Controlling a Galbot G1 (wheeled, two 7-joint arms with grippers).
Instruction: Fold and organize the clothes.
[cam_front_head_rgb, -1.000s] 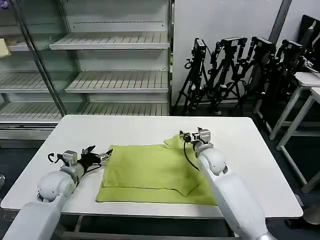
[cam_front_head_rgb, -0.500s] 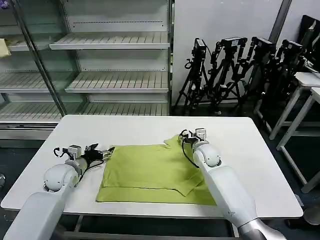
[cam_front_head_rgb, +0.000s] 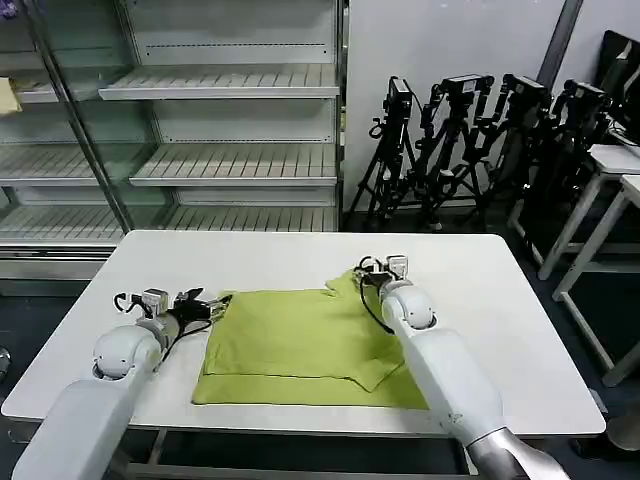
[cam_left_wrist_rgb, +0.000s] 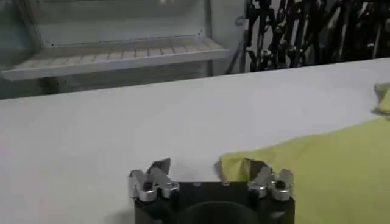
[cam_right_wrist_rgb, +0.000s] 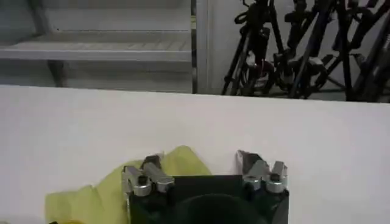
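Over the last second both arms have crept away from the robot toward the far edge of the T-shirt, which lies partly folded on the white desk, one flap doubled over its near right part. The left end effector has slid in from the bare desk and now sits at the shirt's far left corner; in the left wrist view its fingers stand apart, with the corner of cloth just between them and nothing pinched. The right end effector has moved up along the shirt's right side to the small bunched flap at the far right corner, and its fingers are likewise spread, one over the cloth and the other over bare desk. The shirt itself has not shifted. My reading is that the two arms are lining up on the far corners for the next fold, probably drawing that edge toward the near one, though neither has taken hold yet. By count: one T-shirt, one desk, two end effectors.
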